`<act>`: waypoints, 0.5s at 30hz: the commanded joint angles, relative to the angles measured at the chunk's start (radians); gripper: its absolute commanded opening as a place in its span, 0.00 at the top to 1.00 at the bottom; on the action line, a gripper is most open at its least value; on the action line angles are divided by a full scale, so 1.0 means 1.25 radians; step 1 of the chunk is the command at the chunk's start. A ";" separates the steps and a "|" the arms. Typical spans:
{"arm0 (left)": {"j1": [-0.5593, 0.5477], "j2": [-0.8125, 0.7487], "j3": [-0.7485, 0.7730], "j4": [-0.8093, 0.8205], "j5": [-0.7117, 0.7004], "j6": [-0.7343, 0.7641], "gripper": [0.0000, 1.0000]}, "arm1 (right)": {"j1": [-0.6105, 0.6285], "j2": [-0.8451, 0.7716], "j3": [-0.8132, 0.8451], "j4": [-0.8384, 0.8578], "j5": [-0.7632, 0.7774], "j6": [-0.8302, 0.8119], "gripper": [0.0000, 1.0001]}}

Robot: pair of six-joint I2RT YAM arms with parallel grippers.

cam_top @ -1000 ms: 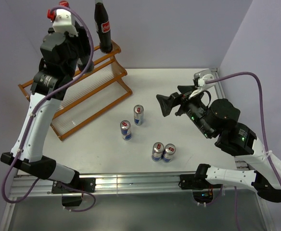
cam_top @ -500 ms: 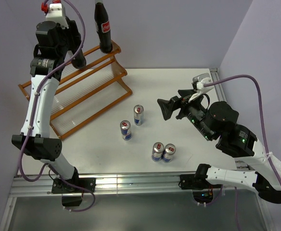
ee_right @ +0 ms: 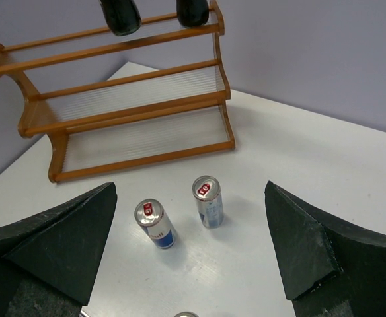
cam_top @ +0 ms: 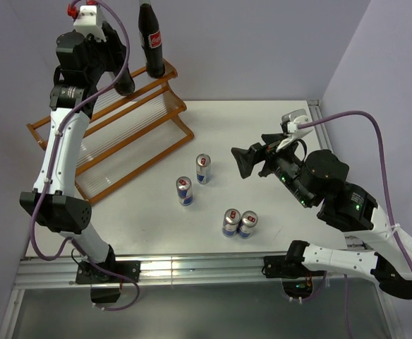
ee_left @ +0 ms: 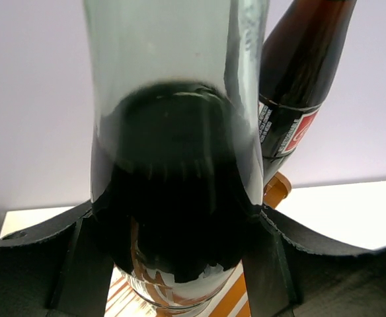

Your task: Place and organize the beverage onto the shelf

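The left claw (ee_left: 173,261) is gripping a cola bottle (ee_left: 173,152) upright at the top tier of the shelf (cam_top: 132,138), beside the second bottle (cam_top: 152,39) standing there. The right claw (cam_top: 245,159) is hovering wide open over the tabletop (cam_top: 262,120), where four cans (cam_top: 184,191) are standing.

No text I can read outright. The standing bottle (cam_top: 151,49), upper centre of the top view, has a red label (cam_top: 154,38) with white script too small to make out. In my left wrist view, right of centre, it shows fine white print (ee_left: 267,122) and a cut-off white mark, both illegible. The two cans (ee_right: 154,223) (ee_right: 208,201) in my right wrist view show red lid marks and partly visible side print.
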 commanded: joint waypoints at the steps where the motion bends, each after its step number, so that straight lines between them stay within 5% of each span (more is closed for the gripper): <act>1: 0.008 -0.030 0.027 0.266 0.049 0.002 1.00 | 0.003 -0.012 -0.011 0.005 0.007 0.009 0.00; 15: 0.015 0.049 0.053 0.294 0.088 0.014 1.00 | 0.001 -0.016 -0.036 0.009 0.010 0.007 0.00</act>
